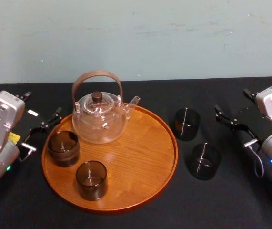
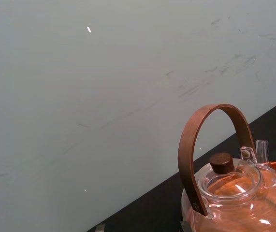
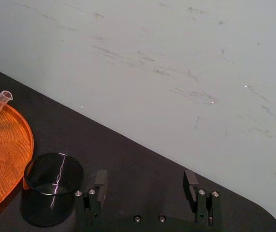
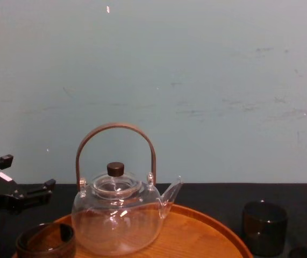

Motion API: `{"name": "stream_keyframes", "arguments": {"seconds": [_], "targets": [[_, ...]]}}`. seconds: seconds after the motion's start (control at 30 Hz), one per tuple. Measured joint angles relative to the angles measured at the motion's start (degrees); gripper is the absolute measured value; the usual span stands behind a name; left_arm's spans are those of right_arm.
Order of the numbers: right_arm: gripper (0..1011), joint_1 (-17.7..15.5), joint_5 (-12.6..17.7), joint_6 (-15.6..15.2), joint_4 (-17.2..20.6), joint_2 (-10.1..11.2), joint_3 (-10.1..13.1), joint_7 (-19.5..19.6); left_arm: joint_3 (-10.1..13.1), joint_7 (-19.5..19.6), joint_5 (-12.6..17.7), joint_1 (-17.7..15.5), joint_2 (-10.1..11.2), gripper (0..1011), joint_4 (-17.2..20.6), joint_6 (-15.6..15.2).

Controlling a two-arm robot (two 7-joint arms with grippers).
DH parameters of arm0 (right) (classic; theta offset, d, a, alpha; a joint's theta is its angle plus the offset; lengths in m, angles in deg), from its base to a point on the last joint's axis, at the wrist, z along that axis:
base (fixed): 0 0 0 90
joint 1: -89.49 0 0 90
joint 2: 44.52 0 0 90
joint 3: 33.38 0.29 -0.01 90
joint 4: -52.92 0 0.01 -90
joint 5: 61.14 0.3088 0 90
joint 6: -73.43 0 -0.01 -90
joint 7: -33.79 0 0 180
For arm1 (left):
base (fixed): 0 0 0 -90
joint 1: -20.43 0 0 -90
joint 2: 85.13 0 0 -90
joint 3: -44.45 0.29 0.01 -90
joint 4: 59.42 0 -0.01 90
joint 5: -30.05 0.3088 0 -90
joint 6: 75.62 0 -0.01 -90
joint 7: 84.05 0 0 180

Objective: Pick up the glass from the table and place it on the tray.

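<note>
Two dark smoked glasses stand on the black table to the right of the tray: a farther glass and a nearer glass. The round wooden tray carries a clear glass teapot and two more dark glasses. My right gripper hovers open to the right of the farther glass, with nothing between its fingers. My left gripper hangs open at the tray's left edge, holding nothing.
A pale wall runs behind the table's far edge. The teapot's tall brown handle rises close in front of the left gripper. The bare tray surface lies to the right of the teapot and the two glasses on the tray.
</note>
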Motion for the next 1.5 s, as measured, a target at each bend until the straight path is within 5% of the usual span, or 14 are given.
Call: {"name": "stream_keyframes", "arguments": {"seconds": [1.5], "targets": [[1002,0.00,0.00,0.00,0.00,0.00,0.00,0.00,0.00,0.00,0.00,0.00,0.00,1001,0.00,0.00]]}}
